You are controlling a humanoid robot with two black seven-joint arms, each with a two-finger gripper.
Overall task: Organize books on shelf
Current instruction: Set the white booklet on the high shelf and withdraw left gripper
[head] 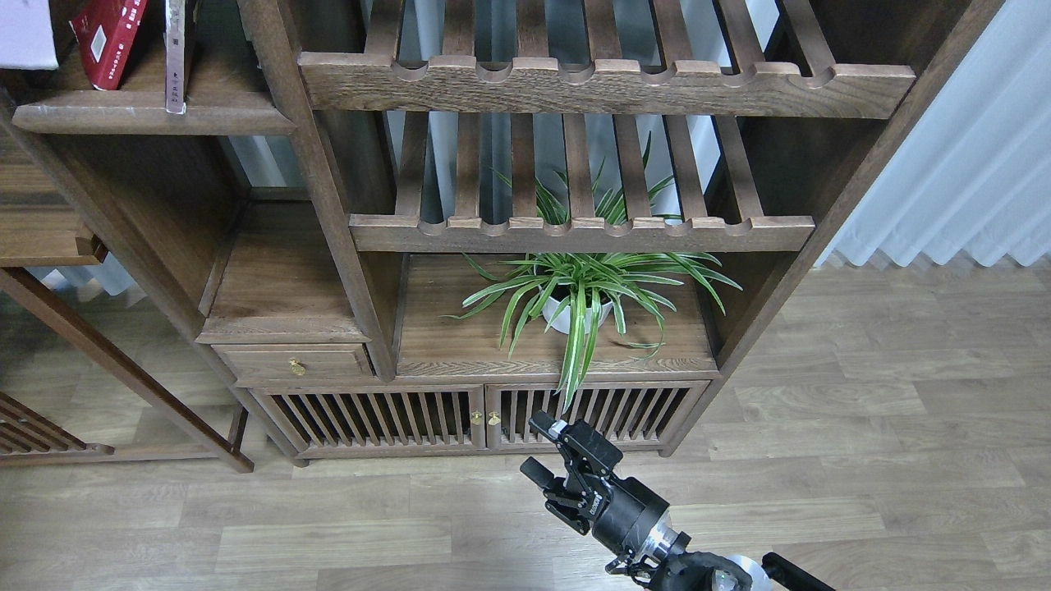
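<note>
The books sit up in the top-left corner on the shelf (148,115): a red book (111,37) leaning, a pale one (175,53) upright just beside it, with a white corner (25,33) at the far left edge. Well below, in front of the cabinet doors (484,419), the right gripper (538,447) hangs with its fingers spread apart, holding nothing. A potted spider plant (579,295) stands between them.

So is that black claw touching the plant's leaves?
Apart. The head view shows the right gripper below the spider plant, with cabinet door visible between the lowest leaf tip and the jaws.
</note>
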